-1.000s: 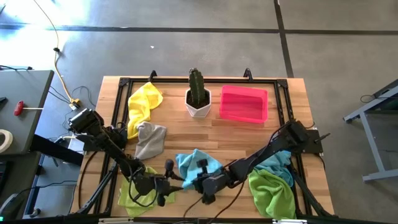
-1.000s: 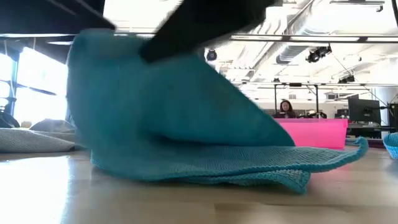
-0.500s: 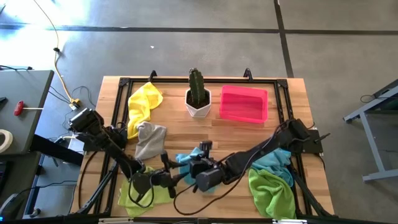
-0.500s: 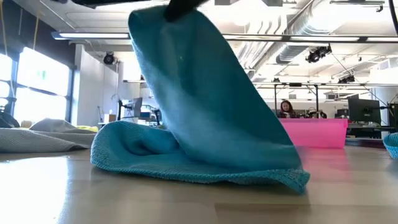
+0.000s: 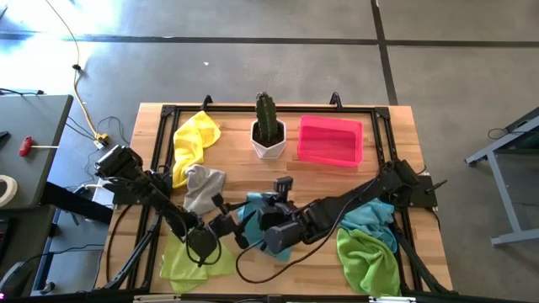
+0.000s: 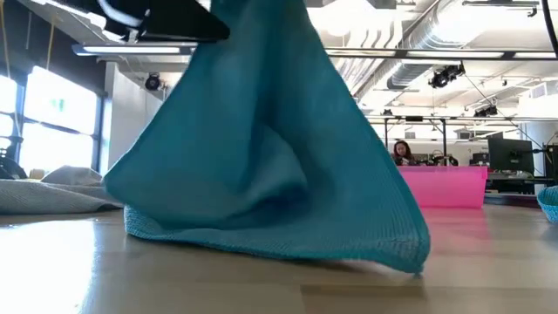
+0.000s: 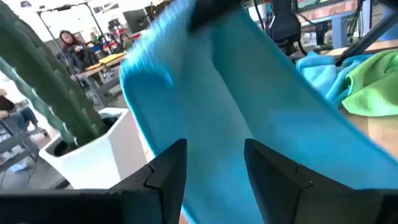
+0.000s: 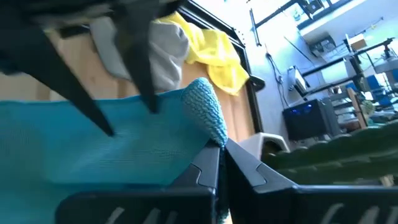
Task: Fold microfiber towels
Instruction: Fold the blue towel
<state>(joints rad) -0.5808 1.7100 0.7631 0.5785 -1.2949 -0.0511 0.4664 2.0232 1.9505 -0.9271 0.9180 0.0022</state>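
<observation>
Two arms are bunched up over the near half of the worktop (image 5: 337,181), both on the near side of the cactus pot (image 5: 269,140). The right gripper (image 8: 219,163) has its fingers pinched fully together on a bunched edge of the blue towel (image 6: 270,174), holding it up so the cloth drapes down in a tent shape with its bottom edge resting on the wood. From above, that towel (image 5: 253,215) sits straight toward the near edge from the cactus pot, mostly hidden under the two wrists.

The left gripper (image 7: 211,163) is right beside it, a bit to the left of the pot's line, with its fingers (image 7: 169,168) spread apart and the blue cloth filling the view just in front of them. I can't tell if they actually touch it; they don't have hold of anything.

Other towels around the pot:
- yellow towel (image 5: 195,139) just to its left, at the far edge
- grey towel (image 5: 203,188) near-left of it, touching the yellow one
- lime towel (image 5: 181,261) further near-left, at the near edge under the left arm
- green towel (image 5: 366,259) near-right, with another light blue towel (image 5: 370,220) partly under the right arm beside it

The pink tray (image 5: 329,140) is just to the right of the pot. A person sits at a desk far back in the room.
</observation>
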